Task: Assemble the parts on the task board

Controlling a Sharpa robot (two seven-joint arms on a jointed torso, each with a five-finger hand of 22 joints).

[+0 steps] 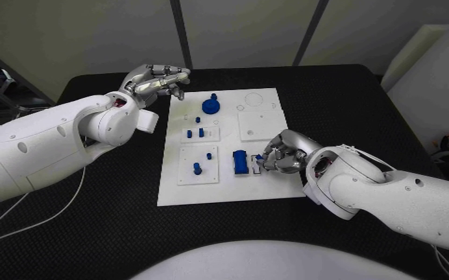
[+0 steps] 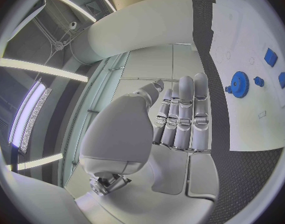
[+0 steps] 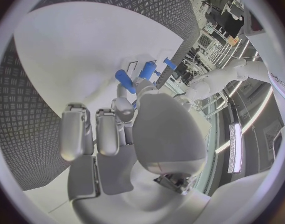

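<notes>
Black counter (image 1: pixel 112 241): textured dark surface carrying everything; the white task board lies near its middle.
Task board (image 1: pixel 224 192): white rectangular plate, long side running away from the robot. Raised white sub-plates sit on it, two on the left half and one on the right half, with a faint ring outline near the far right corner.
Left arm: comes in from the left; elbow and forearm lie over the counter beside the board's left edge.
Right arm: comes in from the lower right, forearm angled toward the board's right edge.
Left hand (image 1: pixel 157 80): raised just off the far left corner of the board, fingers curled inward with nothing in them. Left wrist view shows the fingers (image 2: pixel 186 114) lying side by side, close together.
Right hand (image 1: pixel 285 152): at the right edge of the board, fingers bent down onto a small part; whether it actually grips the piece I cannot tell.
Blue gear (image 1: pixel 211 105): round, toothed, with a hub; far centre of the board, apart from both hands.
Blue block (image 1: pixel 241 162): near centre of the board, just left of the right hand.
Blue pegs (image 1: pixel 197 168): small uprights standing in the two left sub-plates.
</notes>
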